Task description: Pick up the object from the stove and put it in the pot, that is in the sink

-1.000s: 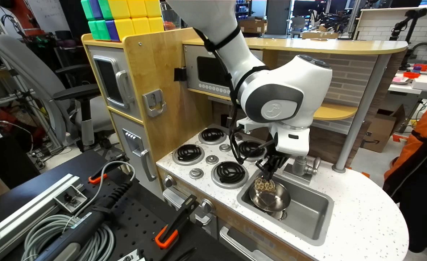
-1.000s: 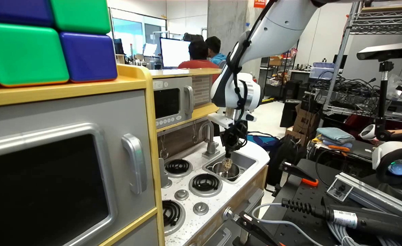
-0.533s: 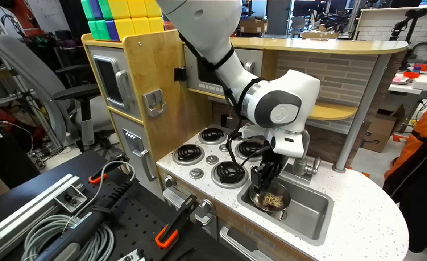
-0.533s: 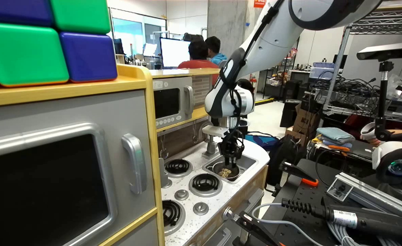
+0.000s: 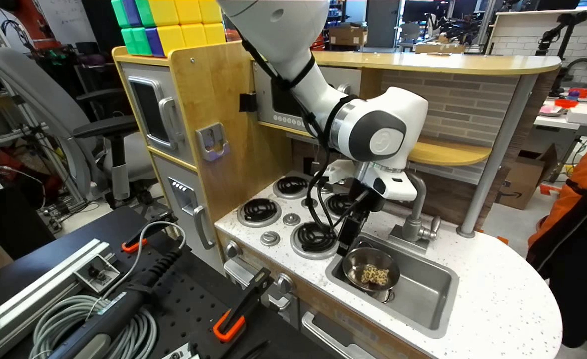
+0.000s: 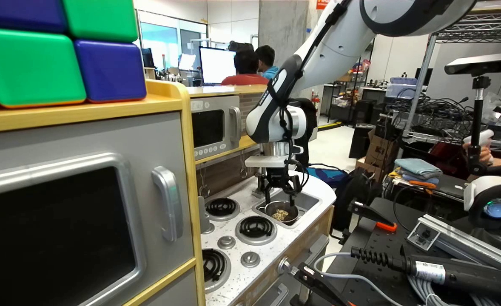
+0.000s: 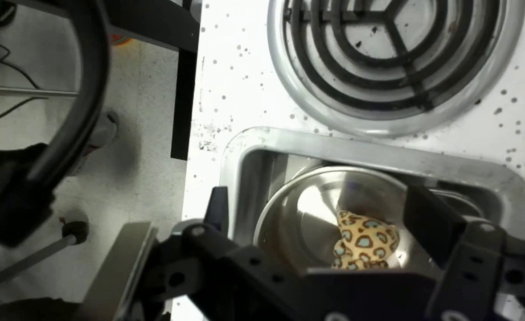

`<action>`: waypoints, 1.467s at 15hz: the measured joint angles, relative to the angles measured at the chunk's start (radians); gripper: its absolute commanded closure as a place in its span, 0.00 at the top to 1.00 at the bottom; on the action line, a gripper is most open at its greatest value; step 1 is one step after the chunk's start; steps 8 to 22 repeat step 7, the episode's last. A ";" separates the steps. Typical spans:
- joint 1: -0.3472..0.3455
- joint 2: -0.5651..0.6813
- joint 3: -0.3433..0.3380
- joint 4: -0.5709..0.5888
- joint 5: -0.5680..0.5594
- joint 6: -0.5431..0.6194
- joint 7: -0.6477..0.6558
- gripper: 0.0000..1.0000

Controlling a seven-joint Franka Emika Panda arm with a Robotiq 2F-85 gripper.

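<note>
Holding the hand (image 6: 280, 199) spread wide, with its fingers (image 7: 429, 223) well apart, tilted and shifted toward the stove (image 5: 259, 210) since half a second ago. Dangled the leopard-spotted object (image 7: 365, 238) into the pot (image 7: 305, 227) a second ago, pinching it; had let go by half a second ago, with the fingers then over the pot. Leaves it now lying at the bottom of the pot, in the same spot, inside the sink (image 5: 425, 289) at the end nearest the stove. Stretches out below as a white speckled table (image 5: 503, 289), with a silver tap (image 5: 413, 227) beside the sink. Rises to a toy microwave (image 6: 208, 127) and a wooden cabinet (image 5: 228, 89) topped with bright blocks (image 5: 169, 15). Takes in also a grey office chair (image 5: 49, 109), coiled grey cable (image 5: 144, 329) on dark pegboard (image 5: 189, 304), and, in an exterior view, two people (image 6: 247, 63) seen from behind.
</note>
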State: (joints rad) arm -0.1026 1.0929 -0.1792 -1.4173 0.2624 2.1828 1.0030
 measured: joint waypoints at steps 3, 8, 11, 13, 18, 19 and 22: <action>-0.026 -0.031 0.004 -0.010 0.000 0.000 -0.183 1.00; -0.131 -0.137 0.021 -0.064 0.024 -0.015 -0.458 1.00; -0.131 -0.137 0.021 -0.064 0.024 -0.015 -0.458 1.00; -0.131 -0.137 0.021 -0.064 0.024 -0.015 -0.458 1.00; -0.131 -0.137 0.021 -0.064 0.024 -0.015 -0.458 1.00; -0.131 -0.137 0.021 -0.064 0.024 -0.015 -0.458 1.00; -0.131 -0.137 0.021 -0.064 0.024 -0.015 -0.458 1.00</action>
